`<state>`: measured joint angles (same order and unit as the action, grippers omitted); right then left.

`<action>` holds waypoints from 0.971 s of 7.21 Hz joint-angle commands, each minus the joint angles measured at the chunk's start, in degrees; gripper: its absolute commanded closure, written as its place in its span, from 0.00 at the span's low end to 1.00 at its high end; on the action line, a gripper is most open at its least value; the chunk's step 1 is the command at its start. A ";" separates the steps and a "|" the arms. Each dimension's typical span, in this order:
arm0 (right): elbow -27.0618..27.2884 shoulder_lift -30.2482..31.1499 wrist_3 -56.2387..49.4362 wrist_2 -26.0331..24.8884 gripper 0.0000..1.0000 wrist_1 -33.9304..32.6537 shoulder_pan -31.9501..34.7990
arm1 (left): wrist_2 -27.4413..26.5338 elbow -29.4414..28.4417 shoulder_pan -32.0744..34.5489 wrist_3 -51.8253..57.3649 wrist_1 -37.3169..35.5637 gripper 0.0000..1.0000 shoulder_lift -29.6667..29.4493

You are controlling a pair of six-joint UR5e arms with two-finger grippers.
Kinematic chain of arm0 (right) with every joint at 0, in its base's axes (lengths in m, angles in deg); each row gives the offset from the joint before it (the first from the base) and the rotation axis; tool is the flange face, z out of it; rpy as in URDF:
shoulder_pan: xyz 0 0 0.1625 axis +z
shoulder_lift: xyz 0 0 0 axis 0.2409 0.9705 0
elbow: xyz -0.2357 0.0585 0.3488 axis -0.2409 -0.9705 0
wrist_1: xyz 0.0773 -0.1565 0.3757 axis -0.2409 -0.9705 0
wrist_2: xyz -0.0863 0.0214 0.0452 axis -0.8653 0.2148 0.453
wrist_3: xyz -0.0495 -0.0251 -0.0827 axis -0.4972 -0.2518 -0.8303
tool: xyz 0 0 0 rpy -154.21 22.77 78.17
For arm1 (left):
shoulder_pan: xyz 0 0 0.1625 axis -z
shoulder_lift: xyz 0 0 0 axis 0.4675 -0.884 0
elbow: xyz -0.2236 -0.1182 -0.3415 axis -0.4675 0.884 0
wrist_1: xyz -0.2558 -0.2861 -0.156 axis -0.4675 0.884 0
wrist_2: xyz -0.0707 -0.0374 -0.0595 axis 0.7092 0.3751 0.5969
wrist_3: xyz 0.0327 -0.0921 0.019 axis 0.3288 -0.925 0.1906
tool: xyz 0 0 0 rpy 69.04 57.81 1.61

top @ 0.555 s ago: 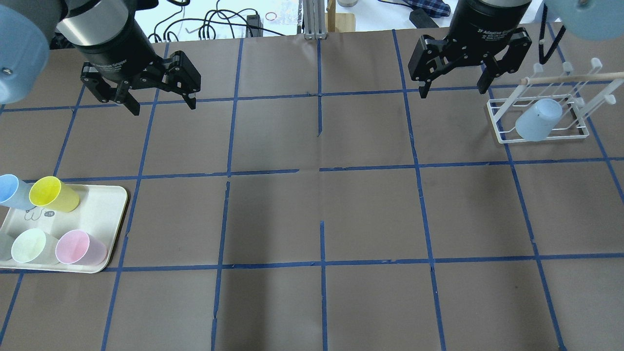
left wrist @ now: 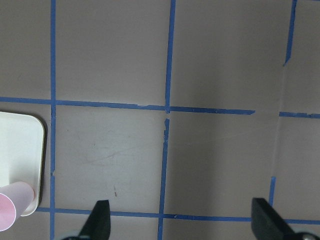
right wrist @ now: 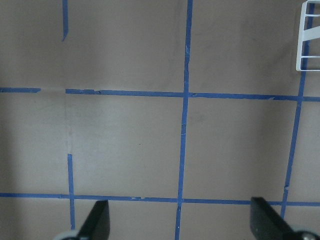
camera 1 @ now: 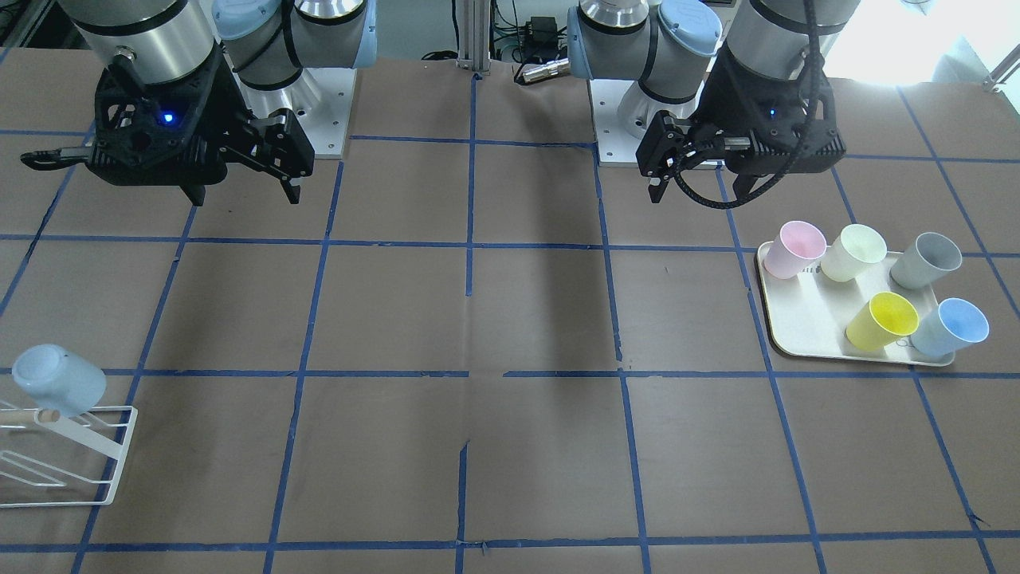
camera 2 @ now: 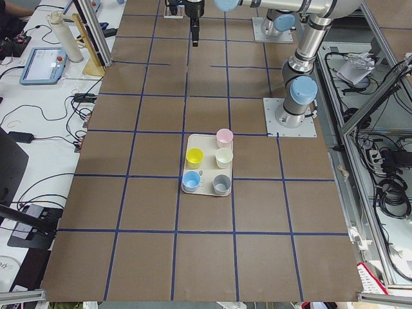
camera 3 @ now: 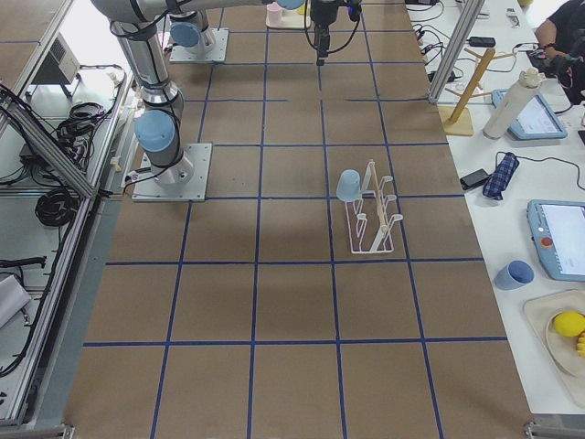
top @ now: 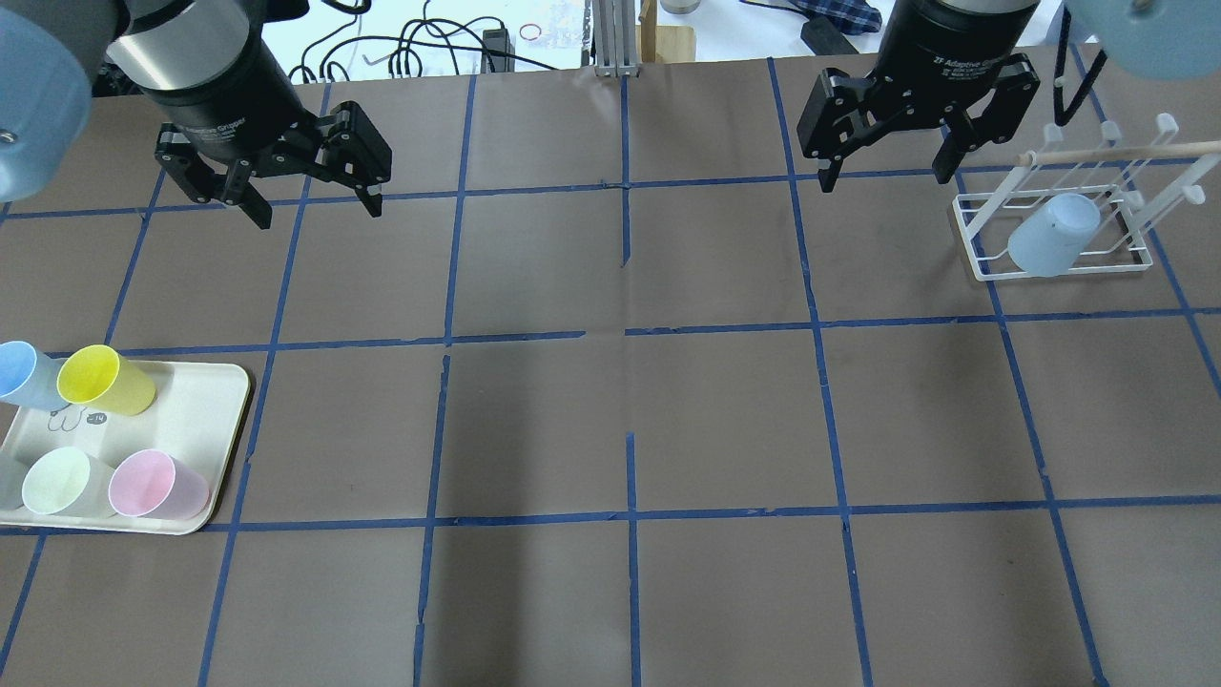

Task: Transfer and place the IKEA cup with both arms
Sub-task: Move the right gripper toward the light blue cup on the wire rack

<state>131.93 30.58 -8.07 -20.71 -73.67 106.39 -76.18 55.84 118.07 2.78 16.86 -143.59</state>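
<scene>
The pale-blue IKEA cup (top: 1054,237) hangs upside down on a peg of the white wire rack (top: 983,262) at the table's right. It also shows in the front view (camera 1: 57,379) and the right side view (camera 3: 348,185). My right gripper (top: 885,181) is open and empty, raised to the left of the rack and apart from the cup. My left gripper (top: 318,218) is open and empty, raised at the back left, far from the cup. Both wrist views show open fingertips over the table.
A cream tray (top: 215,401) at the front left holds a near-identical light-blue cup (top: 17,370), a yellow cup (top: 100,380), a pale-green cup (top: 62,482), a pink cup (top: 153,485) and a grey cup (camera 1: 924,259). Blue tape lines grid the brown table.
My left arm has shifted very slightly to the left and back. Both grippers stay open and the cup stays on the rack.
</scene>
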 commanded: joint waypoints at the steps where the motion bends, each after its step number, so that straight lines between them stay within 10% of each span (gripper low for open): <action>1: -1.10 0.13 -0.18 -0.04 0.00 -3.35 -4.78 | 0.10 0.34 -0.28 0.09 -0.22 0.00 -0.15; 7: 1.87 -7.04 -11.43 -0.74 0.00 -11.41 -21.25 | 0.89 1.92 0.07 -0.53 -0.31 0.00 1.07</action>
<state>132.35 26.79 -17.85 -21.20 -81.70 86.76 -75.44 57.56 118.13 2.57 16.55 -142.74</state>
